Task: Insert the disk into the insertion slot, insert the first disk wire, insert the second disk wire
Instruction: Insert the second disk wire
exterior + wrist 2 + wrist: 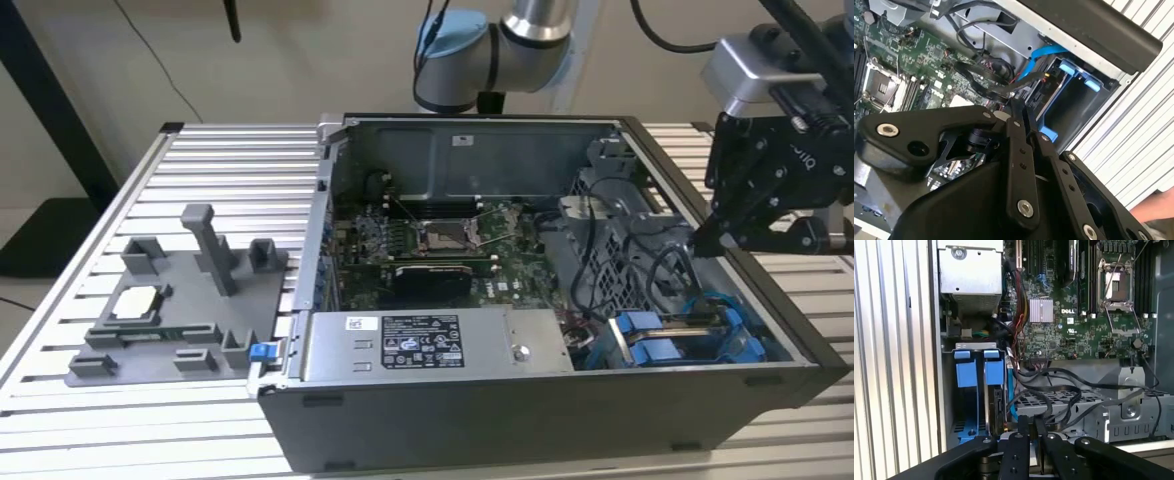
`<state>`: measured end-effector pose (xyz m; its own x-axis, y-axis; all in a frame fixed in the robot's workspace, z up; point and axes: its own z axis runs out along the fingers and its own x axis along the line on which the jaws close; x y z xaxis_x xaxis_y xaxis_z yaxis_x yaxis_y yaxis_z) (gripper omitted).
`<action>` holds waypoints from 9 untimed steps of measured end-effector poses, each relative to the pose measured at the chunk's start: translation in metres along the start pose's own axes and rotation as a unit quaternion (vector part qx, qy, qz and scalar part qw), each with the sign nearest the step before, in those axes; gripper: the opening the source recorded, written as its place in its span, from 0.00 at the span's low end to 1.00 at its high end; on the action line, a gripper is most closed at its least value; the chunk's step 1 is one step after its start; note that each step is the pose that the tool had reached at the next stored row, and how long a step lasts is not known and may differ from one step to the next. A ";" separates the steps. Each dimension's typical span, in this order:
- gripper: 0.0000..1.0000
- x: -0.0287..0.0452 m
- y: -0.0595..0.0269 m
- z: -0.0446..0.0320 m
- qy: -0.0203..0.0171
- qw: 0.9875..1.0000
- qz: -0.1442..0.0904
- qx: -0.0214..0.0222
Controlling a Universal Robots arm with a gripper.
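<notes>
The disk (995, 400), silver-grey in its bright blue carrier, stands edge-up in the insertion slot (968, 427); gripper (1029, 426) jaws clenched on a black wire (1054, 402).

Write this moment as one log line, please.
black two-finger tool: shut on black cable | location: over open grey computer case, beside blue-tabbed drive bay | silver power-supply box: untouched

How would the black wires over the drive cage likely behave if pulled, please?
Probably floppy: the black wires sag in loose loops over the grey cage. Likely somewhat springy too, since they arch rather than lie flat. Pulling one may drag its neighbours, as they cross each other.
</notes>
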<state>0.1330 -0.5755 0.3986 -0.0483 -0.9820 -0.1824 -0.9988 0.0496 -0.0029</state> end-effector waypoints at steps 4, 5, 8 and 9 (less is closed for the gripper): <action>0.00 0.0011 0.0090 -0.0003 0.000 1.000 0.000 0.003; 0.00 0.0016 0.0100 -0.0003 0.000 1.000 0.000 0.003; 0.00 0.0032 0.0129 -0.0007 -0.001 1.000 -0.001 0.004; 0.00 0.0037 0.0135 -0.0008 -0.001 1.000 -0.001 0.004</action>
<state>0.1193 -0.5786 0.3987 -0.0467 -0.9817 -0.1844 -0.9987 0.0497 -0.0117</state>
